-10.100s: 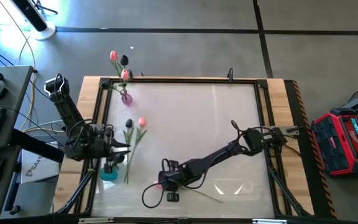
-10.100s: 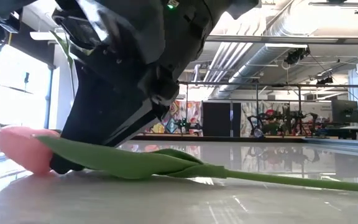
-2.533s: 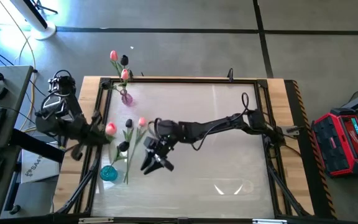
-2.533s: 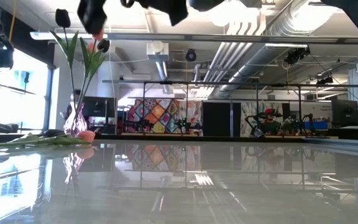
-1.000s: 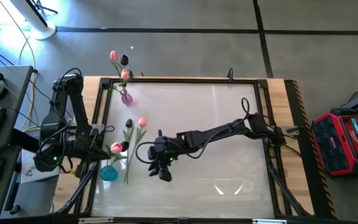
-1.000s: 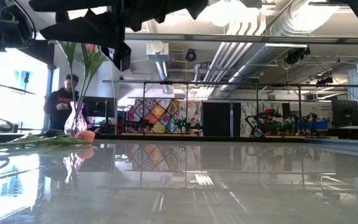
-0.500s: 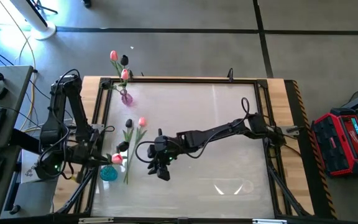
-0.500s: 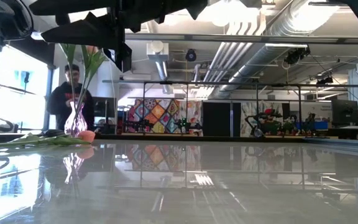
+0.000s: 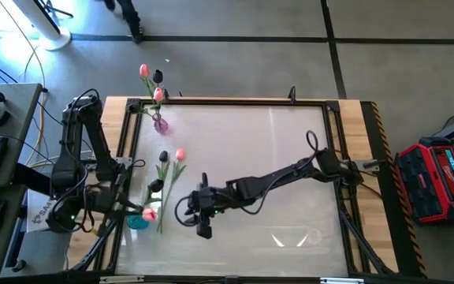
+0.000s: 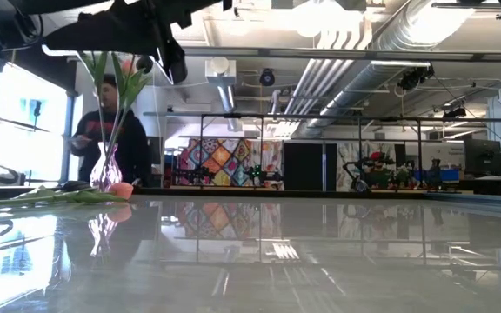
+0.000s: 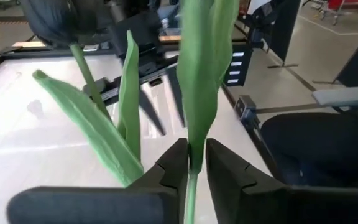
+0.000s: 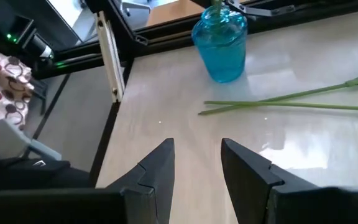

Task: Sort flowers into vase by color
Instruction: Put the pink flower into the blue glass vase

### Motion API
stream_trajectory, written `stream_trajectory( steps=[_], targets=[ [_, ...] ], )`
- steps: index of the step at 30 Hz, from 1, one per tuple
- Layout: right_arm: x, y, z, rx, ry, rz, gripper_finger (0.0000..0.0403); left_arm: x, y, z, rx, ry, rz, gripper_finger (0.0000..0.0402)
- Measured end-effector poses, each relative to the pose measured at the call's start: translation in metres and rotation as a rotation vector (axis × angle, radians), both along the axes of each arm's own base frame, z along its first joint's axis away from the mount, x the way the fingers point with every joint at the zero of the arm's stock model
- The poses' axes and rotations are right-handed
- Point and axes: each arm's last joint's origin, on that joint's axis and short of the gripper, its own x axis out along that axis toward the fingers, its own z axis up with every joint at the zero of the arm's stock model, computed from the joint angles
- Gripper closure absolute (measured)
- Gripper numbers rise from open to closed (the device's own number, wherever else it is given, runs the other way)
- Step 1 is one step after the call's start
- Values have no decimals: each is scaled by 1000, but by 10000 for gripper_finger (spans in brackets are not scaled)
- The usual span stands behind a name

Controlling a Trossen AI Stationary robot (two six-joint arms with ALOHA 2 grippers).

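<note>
My left gripper (image 9: 129, 209) is at the table's left edge, above the blue glass vase (image 9: 138, 222), shut on a pink tulip whose head (image 9: 150, 214) shows beside the vase. A dark tulip (image 9: 155, 187) stands close by; its head (image 11: 58, 18) and leaves show in the left wrist view. A purple vase (image 9: 161, 124) at the far left corner holds two pink tulips and a dark one. One dark tulip (image 9: 163, 156) and one pink tulip (image 9: 180, 155) lie on the table. My right gripper (image 9: 204, 227) is open above the table, right of the blue vase (image 12: 221, 43). My left gripper pinches the pink tulip's green stem (image 11: 190, 158) between its two fingers, which lie across the stem. The stem and a long leaf (image 11: 201, 68) rise past the fingers. The tulip is lifted off the table; whether its lower end is in the vase, I cannot tell.
The two loose tulips' stems (image 12: 291, 102) lie on the table between my right gripper and the blue vase. A dark frame (image 9: 227, 101) runs round the tabletop. A person (image 10: 111, 130) walks in the room beyond the far edge. The table's right half is bare.
My left gripper has carried the pink tulip toward the table's near edge; the pink head now sits beside the blue vase. My right gripper has shifted a little toward the near edge. The person behind the table has walked to the right.
</note>
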Motion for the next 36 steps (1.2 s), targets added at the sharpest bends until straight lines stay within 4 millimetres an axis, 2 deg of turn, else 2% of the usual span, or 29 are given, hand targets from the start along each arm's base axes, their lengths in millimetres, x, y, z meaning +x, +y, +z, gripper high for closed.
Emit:
stream_trajectory(
  steps=[7, 11, 15, 21, 25, 30, 36],
  targets=[
    [-4, 14, 0, -78, -24, -35, 281, 0, 3, -9, 4, 36, 46, 320],
    [-4, 17, -7, -134, -25, -53, 268, 0, 4, -10, 6, 47, 54, 309],
    [3, 19, -19, -160, -67, -47, 241, -1, 7, -10, -8, 97, 24, 305],
    [22, 23, -47, -210, -250, -13, 180, -4, 16, -5, -47, 184, -47, 304],
    [33, 17, -62, -216, -371, -31, 128, -5, 23, -1, -65, 198, -64, 304],
    [45, -3, -72, -174, -491, -91, 64, -6, 31, 1, -76, 212, -76, 304],
    [50, -20, -90, -151, -461, -116, 19, -7, 36, 3, -77, 227, -104, 304]
  ],
)
